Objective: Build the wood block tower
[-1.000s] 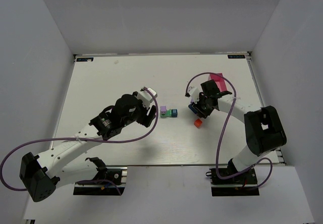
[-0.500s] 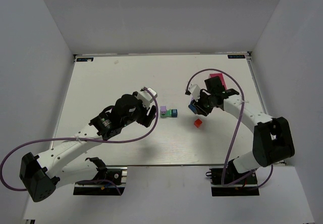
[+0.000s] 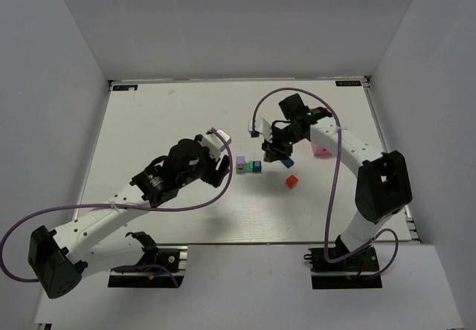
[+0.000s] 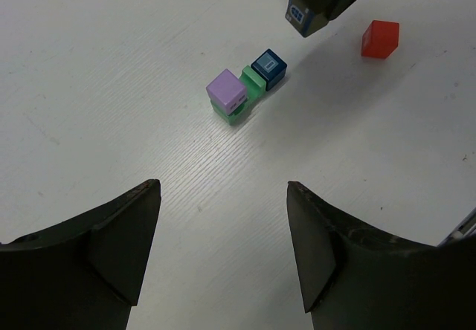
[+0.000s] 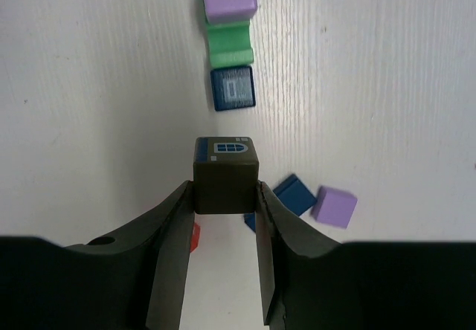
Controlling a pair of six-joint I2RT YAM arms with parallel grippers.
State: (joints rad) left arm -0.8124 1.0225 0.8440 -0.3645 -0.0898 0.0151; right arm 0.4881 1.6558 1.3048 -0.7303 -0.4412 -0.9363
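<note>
Hanging low over the near-left part of the white table (image 3: 163, 122), the left gripper (image 4: 223, 189) has its jaws spread wide with nothing between them, pointed at the little tower just to its right. So far the wood block tower (image 3: 248, 166) is a short row in the middle of the table: a purple cube (image 4: 226, 89) sitting on a green one, another green cube (image 4: 253, 79) touching it, then a blue cube (image 4: 268, 68) with a window print on the end. A red cube (image 3: 291, 181) lies alone to the right, a bit nearer than the row and apart from it. Just past the row on the far-right side, the right gripper (image 5: 225, 189) is clamped on a dark block (image 5: 225, 174) with a blue window face. It looks lifted off the table, though I can't be totally sure from these angles. Under that gripper a loose blue cube (image 5: 297, 194) and a loose purple cube (image 5: 333, 205) sit side by side. A pink box (image 3: 321, 149) is further right, beside the right arm.
</note>
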